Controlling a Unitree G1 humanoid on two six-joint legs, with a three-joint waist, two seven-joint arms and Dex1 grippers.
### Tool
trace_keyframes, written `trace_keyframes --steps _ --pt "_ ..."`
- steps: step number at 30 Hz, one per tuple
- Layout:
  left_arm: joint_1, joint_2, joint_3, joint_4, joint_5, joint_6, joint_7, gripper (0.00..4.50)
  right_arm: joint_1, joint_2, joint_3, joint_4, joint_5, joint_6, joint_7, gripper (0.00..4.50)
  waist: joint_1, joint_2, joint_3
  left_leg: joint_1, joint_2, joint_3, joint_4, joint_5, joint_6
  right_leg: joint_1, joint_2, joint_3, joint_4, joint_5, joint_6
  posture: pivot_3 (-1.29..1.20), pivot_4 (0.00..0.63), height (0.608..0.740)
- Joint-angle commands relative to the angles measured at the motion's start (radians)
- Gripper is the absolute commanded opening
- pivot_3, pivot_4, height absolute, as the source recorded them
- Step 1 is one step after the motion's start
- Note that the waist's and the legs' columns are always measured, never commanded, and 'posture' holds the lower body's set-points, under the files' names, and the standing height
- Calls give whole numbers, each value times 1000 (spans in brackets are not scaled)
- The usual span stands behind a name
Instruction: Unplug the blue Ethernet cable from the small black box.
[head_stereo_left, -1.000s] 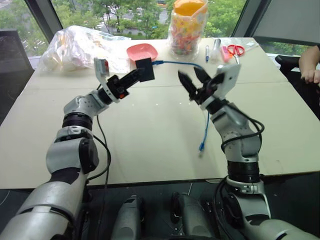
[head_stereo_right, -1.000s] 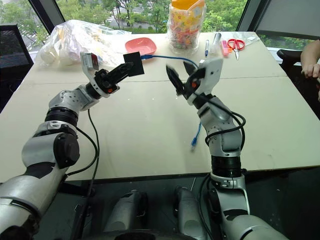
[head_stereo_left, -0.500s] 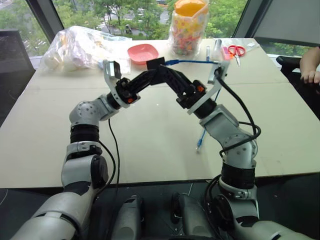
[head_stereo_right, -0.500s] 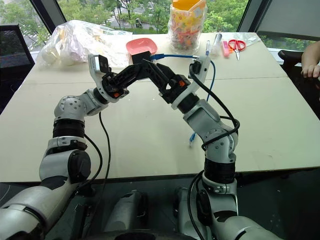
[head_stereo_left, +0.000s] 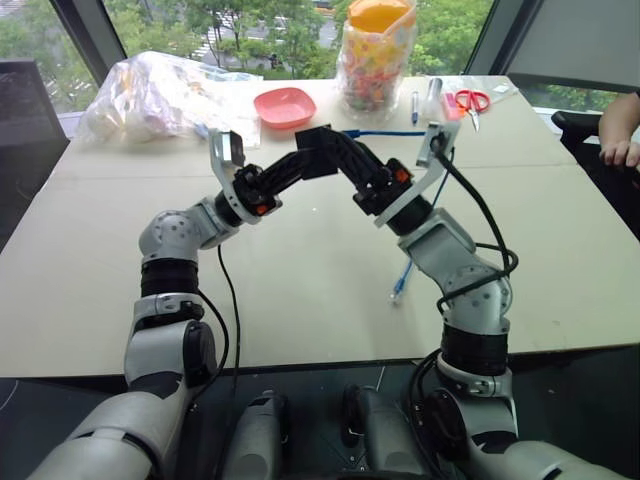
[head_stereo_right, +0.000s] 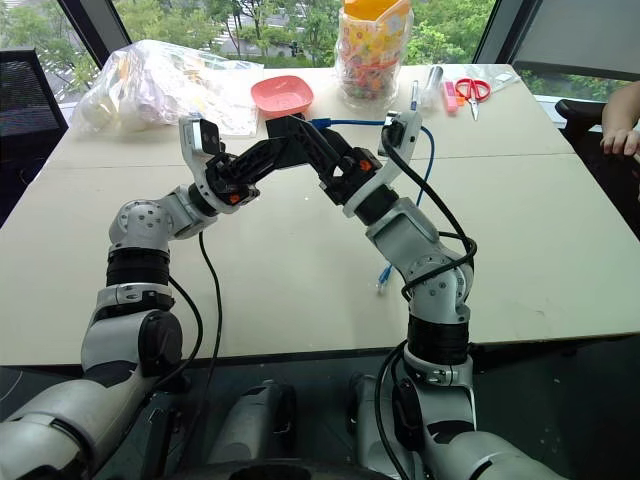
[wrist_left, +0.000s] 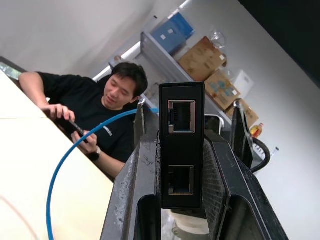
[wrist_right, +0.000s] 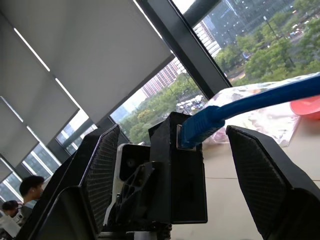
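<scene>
Table (head_stereo_left: 300, 290) wide, cream-topped; clutter along far edge (bag, pink bowl, candy jar, scissors). Small black box (head_stereo_left: 318, 138) held up off table, mid-air, clenched in left gripper (head_stereo_left: 306, 152). Right gripper (head_stereo_left: 352, 158) w/ jaws spread wide, straddling box at plug end, not yet grasping. Blue Ethernet cable (wrist_right: 260, 100) plugged into box, running off right, free end dangling to table. Step in hand: lining up on plug. Next, likely: shut on plug, press latch, pull straight away from box.
</scene>
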Motion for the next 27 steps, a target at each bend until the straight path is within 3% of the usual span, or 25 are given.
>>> trace_keyframes --steps 1,3,8,20,25,27 --pt "-8 7 -12 -39 -30 -2 -2 487 -22 19 -8 -17 40 -24 1 3294 0 0 0 0 0 0 0 0 0 0 0 0 0 0 0 0 150 740" --pt "-7 6 -15 -42 -32 -2 0 487 -19 22 0 -17 39 -22 4 2761 1 0 0 0 0 0 0 0 0 0 0 0 0 0 0 0 150 740" --pt "-7 7 -25 -45 -37 -10 4 487 -15 43 1 -8 55 -28 1 385 0 0 0 -1 0 0 0 0 0 -1 0 0 -1 -1 -1 0 150 740" --pt "-2 8 -34 -43 -49 -24 16 487 -16 86 -33 8 148 -44 0 398 1 0 0 -2 0 0 -1 0 0 -1 0 0 -2 0 -1 0 150 740" --pt "10 3 -42 -55 -51 -29 22 487 -4 80 -7 19 110 -48 -1 398 0 0 0 -2 0 0 -1 0 0 -1 0 0 -2 -1 -1 0 150 740" --pt "12 3 -43 -58 -52 -29 24 487 1 71 6 21 85 -50 2 1461 0 0 0 -2 0 0 -1 0 0 -1 0 0 -2 -1 -1 0 150 740"
